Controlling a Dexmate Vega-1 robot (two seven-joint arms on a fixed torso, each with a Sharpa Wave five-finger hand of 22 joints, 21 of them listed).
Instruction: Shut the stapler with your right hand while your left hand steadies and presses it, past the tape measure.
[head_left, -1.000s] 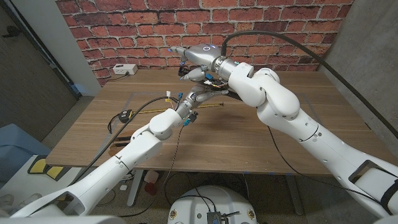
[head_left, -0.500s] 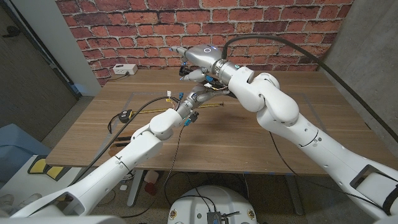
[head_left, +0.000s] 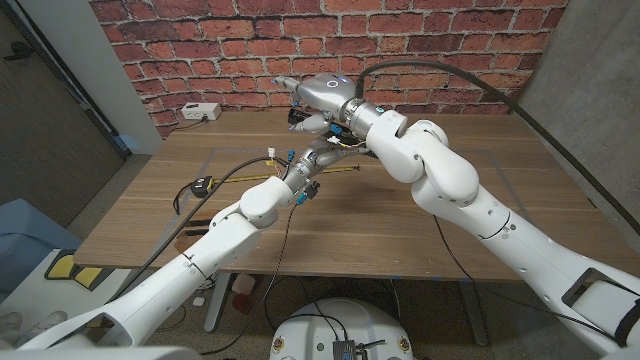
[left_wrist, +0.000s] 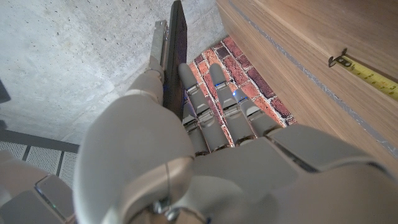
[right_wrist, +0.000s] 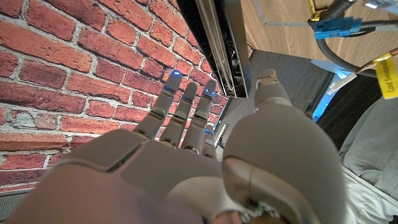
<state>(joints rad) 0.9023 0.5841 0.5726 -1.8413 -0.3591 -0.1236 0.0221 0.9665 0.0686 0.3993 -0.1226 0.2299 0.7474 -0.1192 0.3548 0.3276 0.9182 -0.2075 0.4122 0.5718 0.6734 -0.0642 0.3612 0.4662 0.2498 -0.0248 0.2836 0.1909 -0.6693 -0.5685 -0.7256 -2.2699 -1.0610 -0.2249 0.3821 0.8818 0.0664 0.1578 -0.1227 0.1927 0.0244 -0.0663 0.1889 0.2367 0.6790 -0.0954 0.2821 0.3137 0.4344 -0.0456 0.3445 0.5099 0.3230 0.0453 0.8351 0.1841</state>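
The left hand (head_left: 318, 155) grips the stapler's (left_wrist: 176, 50) lower part. Just beyond, the right hand (head_left: 318, 95) is still part open at the raised top arm. The tape measure (head_left: 203, 184) lies well off to the left hand's left.

Stapler (head_left: 345, 146) behind tape measure (head_left: 203, 184), mid-table (head_left: 380, 220)
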